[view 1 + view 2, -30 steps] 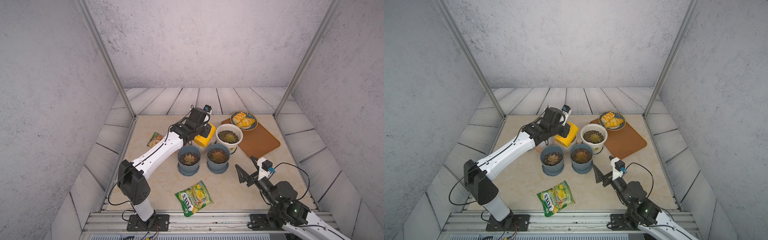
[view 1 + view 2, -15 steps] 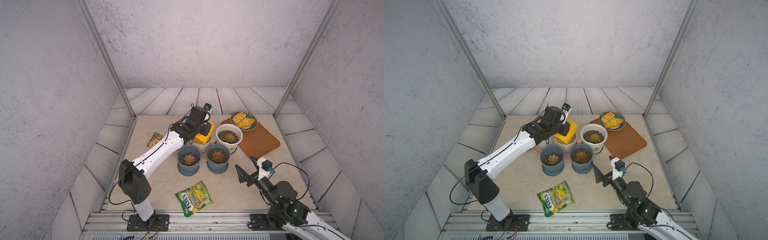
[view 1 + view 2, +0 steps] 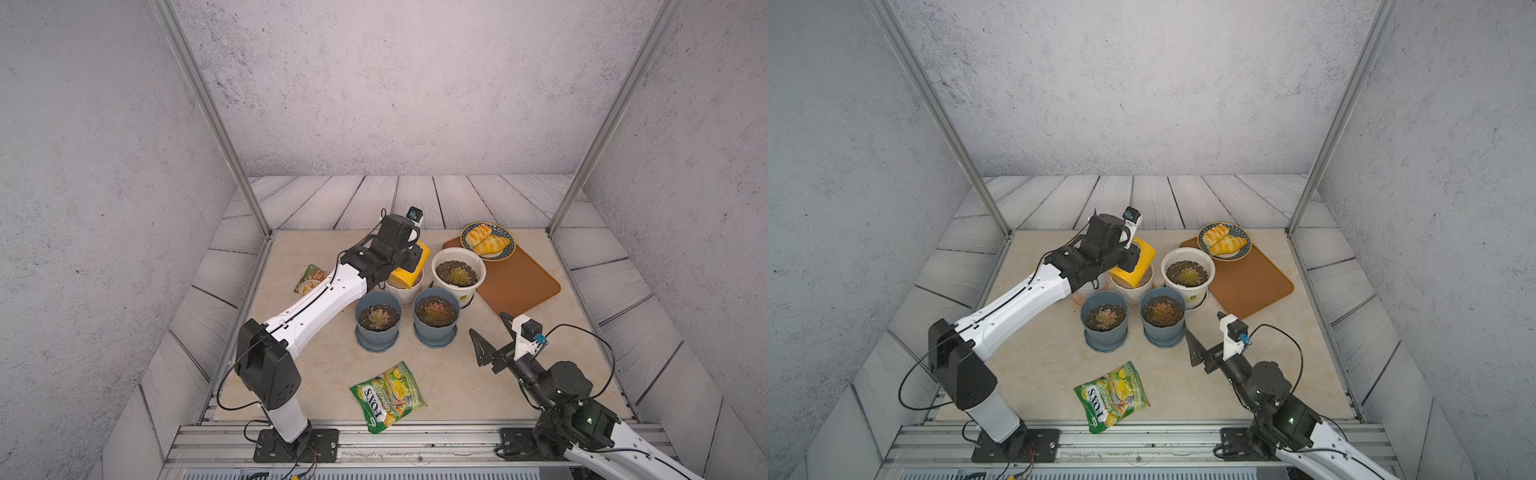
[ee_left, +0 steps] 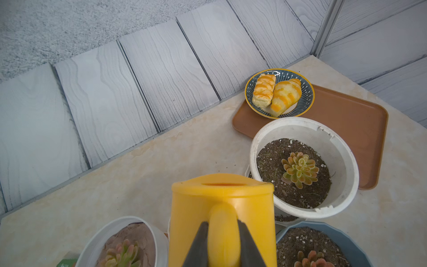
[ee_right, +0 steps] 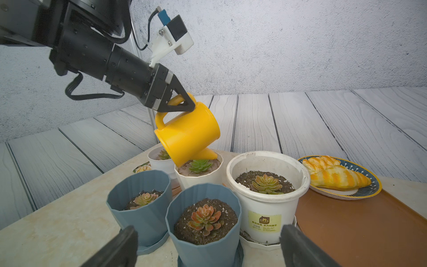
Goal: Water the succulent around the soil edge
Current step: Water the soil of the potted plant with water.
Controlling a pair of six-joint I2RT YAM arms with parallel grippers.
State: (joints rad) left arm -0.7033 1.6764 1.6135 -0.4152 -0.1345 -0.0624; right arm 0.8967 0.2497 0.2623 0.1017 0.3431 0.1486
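Centre frame, the left hand [image 4: 223, 240] clamps the handle [image 5: 160, 120], the best hold, of a stiff, probably light plastic watering can [image 3: 411, 264] tipped over a white-potted succulent [image 5: 200, 165]; right hand [image 3: 487, 328] gapes idle.

Five pots in all: two blue pots [image 5: 141, 222] [image 5: 203, 253] and three white pots [image 5: 261, 208] [image 5: 198, 182] [image 5: 159, 164]. Five succulents [image 5: 144, 198] [image 5: 204, 217] [image 5: 265, 183] [image 5: 199, 165] [image 5: 164, 154], one to each pot. One yellow watering can [image 5: 187, 136]. Two snack packets, one green-and-yellow [image 3: 388, 395], one smaller [image 3: 311, 279]. One patterned plate [image 4: 249, 92]. Two pastries [image 4: 264, 90] [image 4: 285, 96] on it. One brown tray [image 4: 346, 120].
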